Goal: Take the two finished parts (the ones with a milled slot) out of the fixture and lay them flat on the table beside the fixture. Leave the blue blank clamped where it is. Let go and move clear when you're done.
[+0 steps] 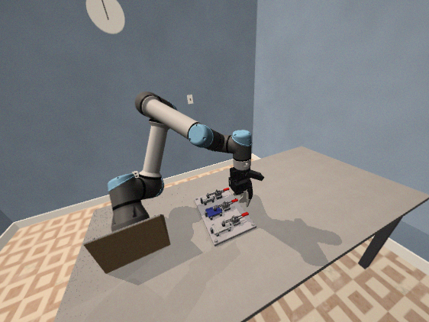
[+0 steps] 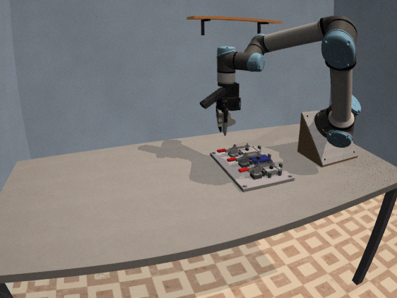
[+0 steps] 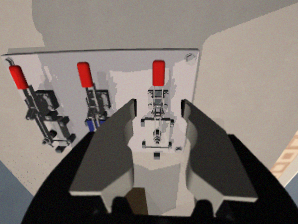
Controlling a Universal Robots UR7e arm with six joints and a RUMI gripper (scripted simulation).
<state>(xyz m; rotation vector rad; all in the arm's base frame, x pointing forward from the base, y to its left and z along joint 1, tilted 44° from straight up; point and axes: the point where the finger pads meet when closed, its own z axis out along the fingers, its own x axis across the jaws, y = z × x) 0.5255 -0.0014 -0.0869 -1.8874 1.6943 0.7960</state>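
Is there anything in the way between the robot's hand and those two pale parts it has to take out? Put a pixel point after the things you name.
Yes, seemingly the clamps. The end effector (image 1: 248,202) (image 2: 222,133) (image 3: 158,100) hangs above the fixture (image 1: 216,243) (image 2: 244,189) (image 3: 125,55) with open air below, but a red-handled toggle clamp reaches over each outer station, where the pale parts would sit.

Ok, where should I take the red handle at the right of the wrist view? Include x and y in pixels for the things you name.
I'd pinch the red handle (image 1: 245,214) (image 2: 221,150) (image 3: 158,73) mid-grip, from above, one finger along each long side: it's slim, lies lengthwise between the fingers' lines, and nothing crowds its sides.
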